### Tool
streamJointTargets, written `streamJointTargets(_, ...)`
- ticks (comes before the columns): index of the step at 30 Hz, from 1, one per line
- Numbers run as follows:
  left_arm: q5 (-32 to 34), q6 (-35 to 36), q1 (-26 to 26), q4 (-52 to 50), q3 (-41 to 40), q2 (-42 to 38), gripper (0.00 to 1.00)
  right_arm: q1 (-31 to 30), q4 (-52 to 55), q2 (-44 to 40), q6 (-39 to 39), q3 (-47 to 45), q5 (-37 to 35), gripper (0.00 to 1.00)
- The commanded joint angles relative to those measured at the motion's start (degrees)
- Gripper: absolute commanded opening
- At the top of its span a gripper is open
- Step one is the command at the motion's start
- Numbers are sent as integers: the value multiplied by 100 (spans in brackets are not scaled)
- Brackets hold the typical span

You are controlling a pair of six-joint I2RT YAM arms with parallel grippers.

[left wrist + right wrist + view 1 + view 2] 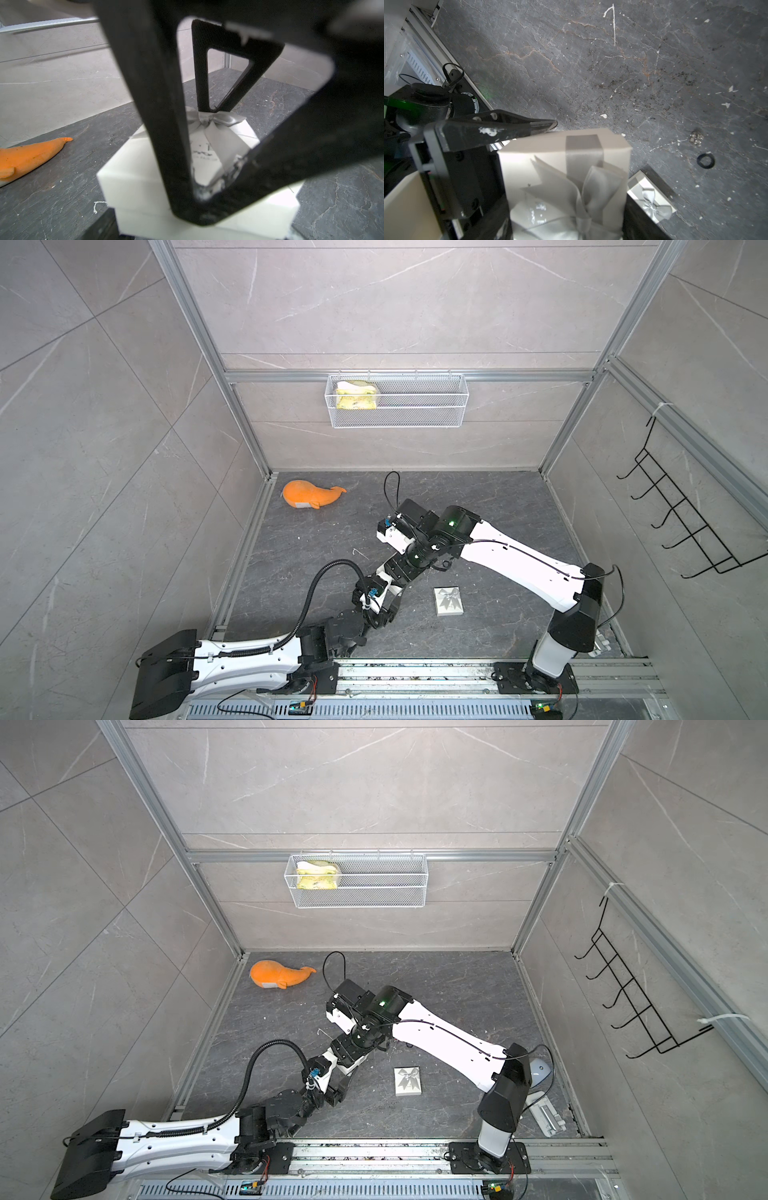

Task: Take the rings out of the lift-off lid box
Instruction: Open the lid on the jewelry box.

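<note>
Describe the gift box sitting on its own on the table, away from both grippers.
The gift box is small, white, near-square and low, cardboard by its look, with a silver-grey ribbon bow on top. It lies flat on the dark stone-look table, bow up. Whether it is a whole box or only a lid cannot be told. Nothing but the table touches it. In the right wrist view a black ring lies near it, apart from it.

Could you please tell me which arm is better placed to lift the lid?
Right, I think: the right gripper reaches down over the white box, a finger on either side. The left gripper holds the box from the side.
</note>
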State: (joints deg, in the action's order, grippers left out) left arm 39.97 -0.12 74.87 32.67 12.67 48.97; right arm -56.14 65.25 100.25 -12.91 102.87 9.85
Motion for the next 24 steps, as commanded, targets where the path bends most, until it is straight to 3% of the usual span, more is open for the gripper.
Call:
streamJointTargets(1, -128, -28, -22, -534, 48, 111, 46, -55, -266, -154, -255, 382, 29, 66)
streamJointTargets(8, -88, -43, -22, -518, 51, 117, 46, -55, -235, -157, -307, 451, -21, 66)
streamJointTargets(12, -46, -229, -20, -514, 0, 143, 46, -40, -209, -231, -366, 372, -418, 66)
streamJointTargets(24, 660, -2404, -9, -954, 85, 991, 50, 606, -825, -623, -643, -804, -310, 67)
